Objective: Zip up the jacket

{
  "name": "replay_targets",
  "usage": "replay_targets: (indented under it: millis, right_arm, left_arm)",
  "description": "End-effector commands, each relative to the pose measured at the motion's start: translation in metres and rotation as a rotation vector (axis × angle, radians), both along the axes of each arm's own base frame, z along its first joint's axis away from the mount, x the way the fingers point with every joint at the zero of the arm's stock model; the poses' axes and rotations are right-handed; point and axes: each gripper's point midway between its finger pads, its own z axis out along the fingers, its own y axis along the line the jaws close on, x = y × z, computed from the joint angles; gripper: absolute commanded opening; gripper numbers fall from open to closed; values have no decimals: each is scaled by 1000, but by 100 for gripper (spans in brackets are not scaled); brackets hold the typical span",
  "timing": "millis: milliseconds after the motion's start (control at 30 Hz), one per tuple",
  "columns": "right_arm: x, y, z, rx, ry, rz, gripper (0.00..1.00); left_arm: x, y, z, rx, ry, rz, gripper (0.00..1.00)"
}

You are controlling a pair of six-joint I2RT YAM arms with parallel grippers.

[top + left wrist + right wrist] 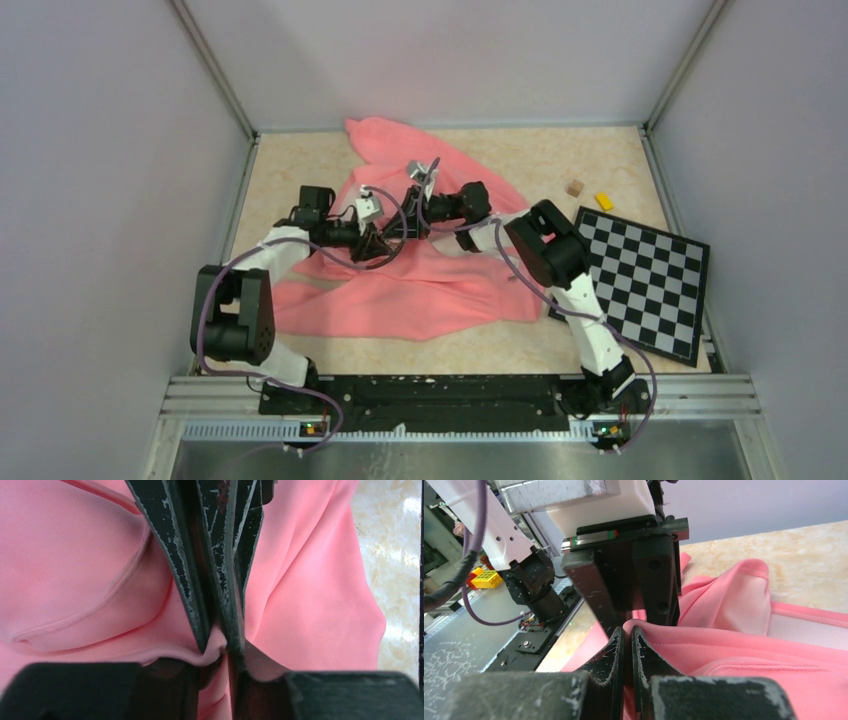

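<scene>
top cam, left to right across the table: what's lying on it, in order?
jacket → brown block → yellow block. The checkerboard is left out: it spans the same stretch as both blocks and runs on further right.

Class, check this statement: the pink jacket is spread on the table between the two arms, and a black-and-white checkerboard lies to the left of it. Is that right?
One thing is wrong. The checkerboard lies to the right of the jacket, not the left, as the top external view shows. The rest stands: the pink jacket is spread on the table.
</scene>
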Motion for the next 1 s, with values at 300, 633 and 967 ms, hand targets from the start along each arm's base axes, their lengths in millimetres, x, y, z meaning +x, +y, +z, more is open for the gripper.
replay_targets:
  millis: [300, 633, 967]
  right_arm:
    - [10, -9, 54, 225, -216, -66, 0]
    - [11, -10, 49, 216, -239, -100, 0]
    - [13, -9, 47, 216, -251, -121, 0]
  left_arm:
    - [-18, 23, 35, 121, -83, 353, 60]
    - [-9, 46, 121, -316, 216, 957, 72]
    - [-17, 25, 81, -466, 1208, 1273, 63]
